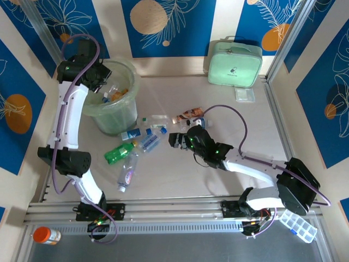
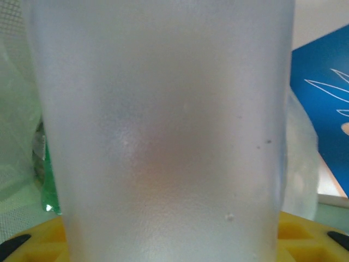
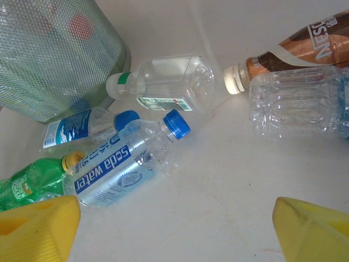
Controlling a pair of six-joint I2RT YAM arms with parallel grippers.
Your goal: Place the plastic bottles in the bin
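Most of the plastic bottles lie loose on their sides on the desk, scattered between the bin and the right arm. A few already rest inside the bin, which stands at the far left where the left arm can reach over its rim. One frosted bottle sits between the left fingers, which appear to pinch it low on its wall. Held at the bin's mouth like this, it looks ready to be let go, and I judge that release to be the step in hand. The right fingers are spread wide with nothing between them, low over the desk and facing the cluster, probably lining up a pick. Straight ahead of them lies a soda water bottle with a blue cap, slanted, just beside a green bottle on its left. A clear bottle with a white cap lies beyond, and a brown-labelled bottle sits just behind a ribbed clear bottle at the right. These thin, rounded bodies may roll or slip, so a grip across the middle would suit. Apart from the work are a mint-green case at the back and an orange-capped jar near the left base.
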